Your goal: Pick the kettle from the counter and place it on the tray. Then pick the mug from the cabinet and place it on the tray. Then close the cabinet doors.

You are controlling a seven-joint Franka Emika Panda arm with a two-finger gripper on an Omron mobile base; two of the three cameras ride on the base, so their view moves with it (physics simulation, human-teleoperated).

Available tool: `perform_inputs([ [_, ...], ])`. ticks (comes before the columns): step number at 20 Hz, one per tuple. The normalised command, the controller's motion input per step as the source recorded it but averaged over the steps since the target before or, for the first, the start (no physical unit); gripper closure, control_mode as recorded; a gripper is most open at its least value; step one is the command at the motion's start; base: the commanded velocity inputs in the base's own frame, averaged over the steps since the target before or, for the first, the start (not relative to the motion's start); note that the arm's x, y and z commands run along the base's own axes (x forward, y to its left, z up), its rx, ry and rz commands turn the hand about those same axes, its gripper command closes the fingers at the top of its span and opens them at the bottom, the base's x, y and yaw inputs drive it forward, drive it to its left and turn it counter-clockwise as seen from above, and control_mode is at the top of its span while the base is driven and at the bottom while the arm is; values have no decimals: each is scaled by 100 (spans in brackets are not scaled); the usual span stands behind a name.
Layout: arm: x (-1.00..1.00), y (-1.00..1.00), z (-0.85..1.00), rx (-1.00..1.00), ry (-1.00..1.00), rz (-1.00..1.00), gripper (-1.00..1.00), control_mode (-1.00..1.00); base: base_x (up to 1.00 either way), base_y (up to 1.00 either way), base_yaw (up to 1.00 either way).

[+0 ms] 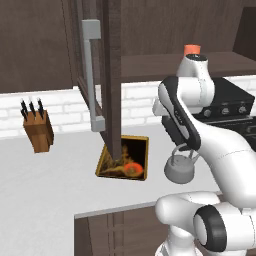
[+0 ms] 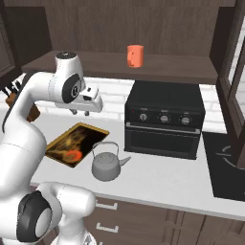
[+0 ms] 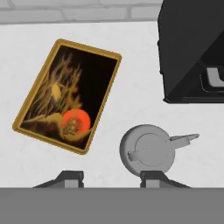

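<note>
With gripper [image 3: 111, 177] jaws apart and empty above the kettle [image 3: 148, 151], centre over its arched handle, descend vertically, then clamp before lifting toward the tray [image 3: 109, 54]

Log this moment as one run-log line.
stage: approach kettle | end effector: open, above counter, holding nothing | kettle: on counter beside tray | mug: on cabinet shelf | doors: open
</note>
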Motion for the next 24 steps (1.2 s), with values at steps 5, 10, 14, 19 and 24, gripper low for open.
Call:
perform_inputs([
  [5,-11,-1,-4,1,-2,-1,-100,-100,0,0,0],
  [10,-53,-14,-49,0,-3,-25,-100,-100,0,0,0],
  [14,-39,-11,-61,0,0,-41,-100,-100,0,0,0],
  [19,-11,-18,-35,8,1,-35,-100,-100,0,0,0],
  [24,22,-16,-18,7,0,-2,-100,-100,0,0,0],
])
